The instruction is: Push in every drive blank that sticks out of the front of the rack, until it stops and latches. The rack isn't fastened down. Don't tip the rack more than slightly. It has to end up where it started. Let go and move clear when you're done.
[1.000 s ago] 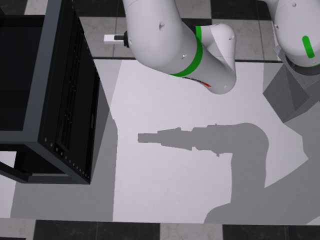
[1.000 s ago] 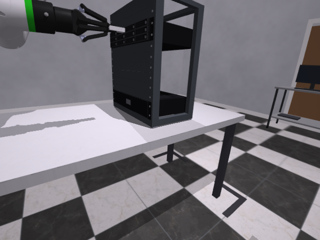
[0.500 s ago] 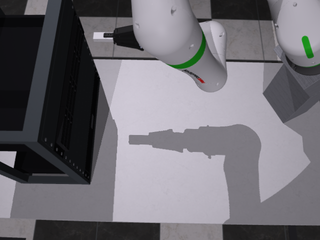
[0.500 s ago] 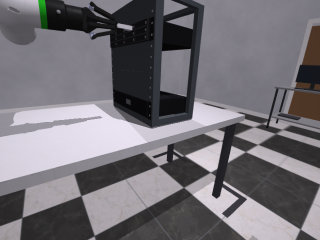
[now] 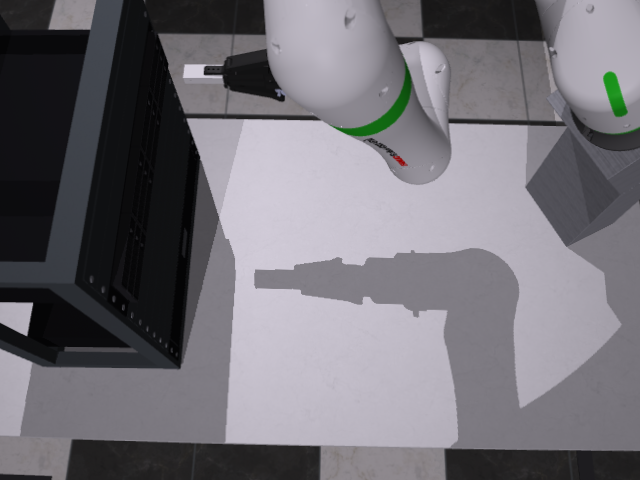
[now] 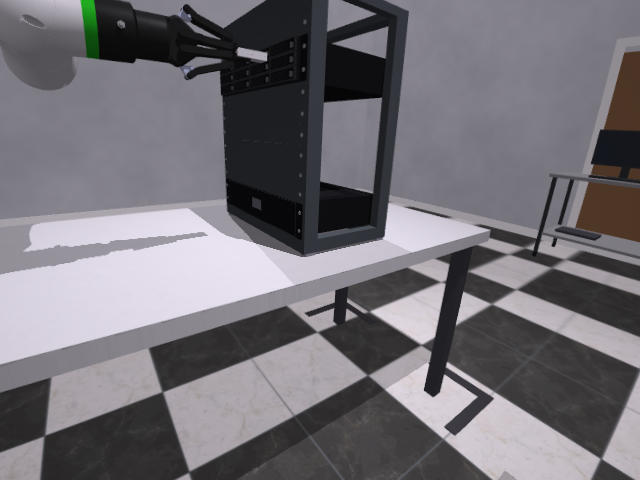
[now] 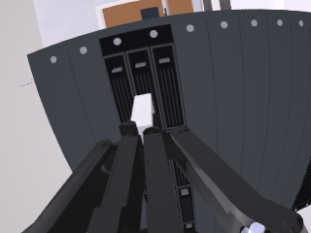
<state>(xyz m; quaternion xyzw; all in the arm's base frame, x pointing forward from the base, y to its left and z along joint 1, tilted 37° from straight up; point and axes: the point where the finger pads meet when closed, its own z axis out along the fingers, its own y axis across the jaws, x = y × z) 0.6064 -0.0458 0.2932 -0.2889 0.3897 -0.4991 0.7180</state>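
Note:
The dark open-frame rack (image 5: 98,180) stands on the white table at the left; it also shows in the exterior view (image 6: 310,124). A block of drive blanks (image 6: 264,66) fills the top of its front. In the wrist view I see three narrow blanks (image 7: 139,87) side by side, straight ahead. I cannot tell whether any of them sticks out. My gripper (image 5: 192,73) is shut on nothing, with its white fingertip pads pressed together. It points level at the top of the rack front, a short gap away from it. It also shows in the exterior view (image 6: 253,53) and the wrist view (image 7: 143,112).
A black unit (image 6: 263,209) sits in the rack's bottom bay. The arm's grey pedestal (image 5: 578,196) stands at the right of the table. The rack is near the table's left end. A side table with a monitor (image 6: 615,155) stands far off.

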